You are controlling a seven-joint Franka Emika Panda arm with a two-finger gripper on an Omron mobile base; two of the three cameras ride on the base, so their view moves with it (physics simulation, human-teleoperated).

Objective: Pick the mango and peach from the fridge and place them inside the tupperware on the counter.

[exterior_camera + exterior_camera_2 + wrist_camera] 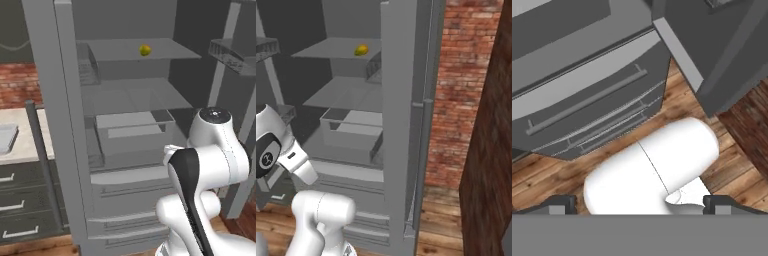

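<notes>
Left base view: fridge point(135, 125) stands open, one small yellow-green fruit, read as the mango point(145, 50), sits on the top shelf near its front edge, toward the shelf's right half; right base view has the same fruit point(361, 50) on that shelf. Count: one mango, no peach visible on any shelf or in the clear door bins, maybe hidden in a drawer, cannot tell. One tupperware point(6, 137), partly cut off at the picture's left edge, on the counter point(25, 150) left of the fridge, nothing seen in it. Hand view: gripper point(640, 205) points down at the wood floor and the fridge's lower drawers; the two finger tips point(559, 204) stand far apart at the bottom corners, so jaws look spread wide with nothing between them. Step in hand, as a judgement: reach for the mango, not yet begun, arm folded low in front of the fridge. To do it well: raise and turn the hand toward the top shelf, come in level over the shelf's front edge, keep jaws wide, close around the fruit's middle since a round fruit can roll back.
</notes>
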